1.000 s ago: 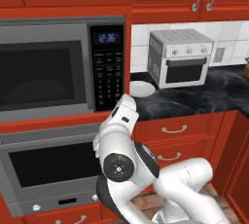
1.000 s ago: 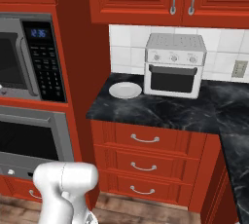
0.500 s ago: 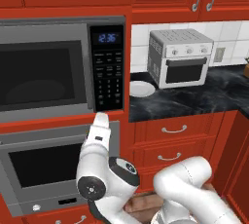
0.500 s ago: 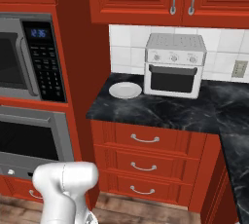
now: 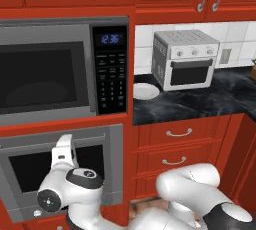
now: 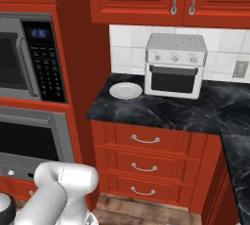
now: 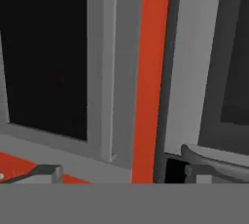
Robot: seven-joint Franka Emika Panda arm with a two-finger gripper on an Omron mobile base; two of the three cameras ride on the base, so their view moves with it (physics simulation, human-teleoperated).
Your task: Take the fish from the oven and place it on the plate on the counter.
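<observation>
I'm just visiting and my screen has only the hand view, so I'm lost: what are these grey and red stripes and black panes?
Observer: The left base view shows the arm bent low in front of the oven, whose door is shut. A microwave sits above it, with a red strip between them.
Operator: Where would the food go?
Observer: A white plate lies on the dark counter, to the right of the oven column.
Operator: Anything on it?
Observer: Nothing. It lies bare, beside a small toaster oven.
</observation>
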